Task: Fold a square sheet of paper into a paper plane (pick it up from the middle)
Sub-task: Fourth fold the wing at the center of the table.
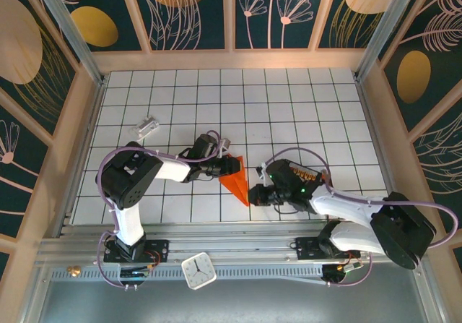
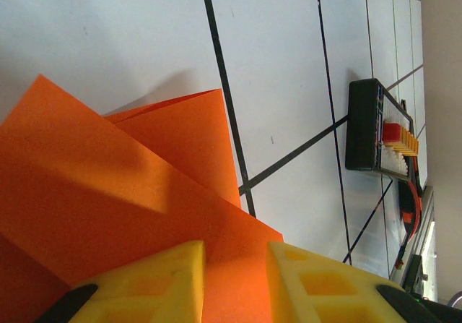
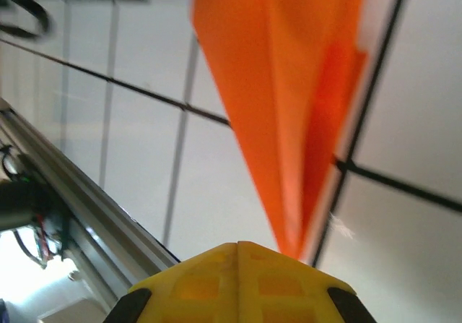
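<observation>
The square sheet of paper is folded into a narrow, pointed orange paper plane [image 1: 237, 184] lying between the two arms near the table's front. My left gripper [image 1: 229, 165] is at its wide end. In the left wrist view the yellow fingers stand a little apart with the folded paper [image 2: 144, 193] running between them at the left gripper [image 2: 234, 247]. My right gripper [image 1: 254, 193] is shut, and its joined tips [image 3: 237, 245] sit right at the paper's sharp point [image 3: 281, 84], with nothing between the fingers.
A small black tray [image 2: 364, 128] with red-orange bits lies just right of the paper, beside the right arm [image 1: 299, 171]. A silvery-white block [image 1: 146, 126] sits at the left. The metal front rail [image 3: 86, 200] runs close by, with a clock [image 1: 198, 270] on it.
</observation>
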Available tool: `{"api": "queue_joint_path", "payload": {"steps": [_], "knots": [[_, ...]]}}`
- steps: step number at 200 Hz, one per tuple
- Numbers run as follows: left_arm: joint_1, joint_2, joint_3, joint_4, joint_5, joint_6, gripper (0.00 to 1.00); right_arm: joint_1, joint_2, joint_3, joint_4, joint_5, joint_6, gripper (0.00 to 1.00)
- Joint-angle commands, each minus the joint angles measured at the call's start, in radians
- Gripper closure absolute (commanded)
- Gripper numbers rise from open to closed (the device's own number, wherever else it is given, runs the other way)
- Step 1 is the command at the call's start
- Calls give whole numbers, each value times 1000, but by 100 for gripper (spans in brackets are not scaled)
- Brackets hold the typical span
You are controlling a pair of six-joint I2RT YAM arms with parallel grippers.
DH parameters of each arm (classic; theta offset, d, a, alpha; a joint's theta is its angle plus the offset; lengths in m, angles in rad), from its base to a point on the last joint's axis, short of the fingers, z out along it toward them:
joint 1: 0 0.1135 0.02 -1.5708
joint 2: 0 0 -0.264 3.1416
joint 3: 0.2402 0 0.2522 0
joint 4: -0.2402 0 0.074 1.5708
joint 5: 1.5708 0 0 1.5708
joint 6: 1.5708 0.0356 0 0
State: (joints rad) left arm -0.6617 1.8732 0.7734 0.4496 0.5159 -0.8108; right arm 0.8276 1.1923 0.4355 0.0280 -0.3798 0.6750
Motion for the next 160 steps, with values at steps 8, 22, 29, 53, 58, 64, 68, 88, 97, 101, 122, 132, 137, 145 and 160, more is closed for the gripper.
{"api": "queue_joint_path", "payload": {"steps": [8, 22, 29, 53, 58, 64, 68, 88, 97, 101, 122, 132, 137, 145, 160], "knots": [[16, 75, -37, -137, -94, 38, 70, -18, 108, 95, 4, -25, -56, 100], [15, 73, -39, -134, -93, 34, 70, -24, 172, 126, 16, -24, -68, 100], [16, 73, -40, -132, -93, 31, 70, -25, 200, 138, 21, -22, -77, 100], [15, 74, -36, -132, -91, 32, 70, -30, 286, 169, 36, -24, -103, 100], [16, 75, -36, -133, -91, 33, 70, -31, 300, 173, 37, -22, -109, 100], [16, 75, -34, -134, -91, 33, 71, -34, 318, 174, 38, -23, -114, 100], [16, 76, -32, -135, -91, 32, 70, -36, 327, 172, 38, -25, -119, 100], [15, 73, -30, -140, -91, 35, 70, -41, 353, 142, 34, -28, -130, 100], [15, 71, -30, -143, -91, 36, 71, -41, 352, 120, 34, -32, -128, 100], [16, 70, -29, -143, -92, 37, 71, -41, 351, 107, 35, -37, -125, 100], [16, 69, -28, -148, -94, 39, 70, -35, 321, 31, 40, -53, -98, 100], [15, 69, -28, -148, -96, 38, 70, -25, 298, 0, 40, -53, -85, 100], [15, 69, -28, -147, -96, 37, 71, -18, 285, -15, 39, -53, -76, 100], [16, 71, -26, -146, -94, 37, 70, -4, 260, -37, 33, -49, -62, 100], [16, 73, -25, -150, -95, 40, 70, 31, 212, -72, 14, -38, -34, 100]]}}
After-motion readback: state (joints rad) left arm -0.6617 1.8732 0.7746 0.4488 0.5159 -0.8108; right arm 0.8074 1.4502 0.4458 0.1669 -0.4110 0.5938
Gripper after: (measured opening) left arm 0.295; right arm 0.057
